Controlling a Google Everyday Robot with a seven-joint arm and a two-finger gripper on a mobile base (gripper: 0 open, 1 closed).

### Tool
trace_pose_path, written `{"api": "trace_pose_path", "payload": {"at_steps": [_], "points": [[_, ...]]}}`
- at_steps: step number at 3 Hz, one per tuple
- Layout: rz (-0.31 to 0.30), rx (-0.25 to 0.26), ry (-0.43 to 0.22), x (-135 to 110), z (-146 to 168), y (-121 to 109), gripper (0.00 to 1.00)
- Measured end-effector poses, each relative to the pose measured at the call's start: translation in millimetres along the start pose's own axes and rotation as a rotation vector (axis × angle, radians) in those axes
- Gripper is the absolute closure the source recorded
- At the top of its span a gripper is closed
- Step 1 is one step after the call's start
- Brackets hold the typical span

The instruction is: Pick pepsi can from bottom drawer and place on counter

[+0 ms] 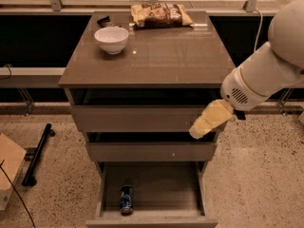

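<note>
A speckled floor (256, 175) surrounds the cabinet, whose counter (161, 56) bears a white bowl (111, 39) at 10 o'clock and a snack bag (160, 14) at 12. The bottom drawer (161, 186) stands pulled out, with the pepsi can (126, 199) lying at its 7 o'clock. The gripper (197, 129) hangs at the counter's 4 o'clock, and whether it is clenched or released cannot be told.

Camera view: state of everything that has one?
bottom drawer: pulled open.
pepsi can: inside bottom drawer, front left, not held.
upper two drawers: pushed in, at most ajar.
white bowl: upright on counter, looks empty.
snack bag: lying flat at counter's back edge.
hand: in air by upper two drawers' right end, far from pepsi can.
</note>
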State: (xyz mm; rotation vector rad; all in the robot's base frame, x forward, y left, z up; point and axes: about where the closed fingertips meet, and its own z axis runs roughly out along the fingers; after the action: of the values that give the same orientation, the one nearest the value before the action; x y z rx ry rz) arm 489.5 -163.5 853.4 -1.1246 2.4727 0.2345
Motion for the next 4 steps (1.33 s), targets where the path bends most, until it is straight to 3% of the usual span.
{"api": "trace_pose_path", "payload": {"at_steps": [1,3,4], "points": [[0.048,-0.012,0.035,5,44,5,0.00],[0.098,-0.012,0.066,4,68,7,0.00],[0.171,-0.039,0.074,7,101,12,0.00]]}}
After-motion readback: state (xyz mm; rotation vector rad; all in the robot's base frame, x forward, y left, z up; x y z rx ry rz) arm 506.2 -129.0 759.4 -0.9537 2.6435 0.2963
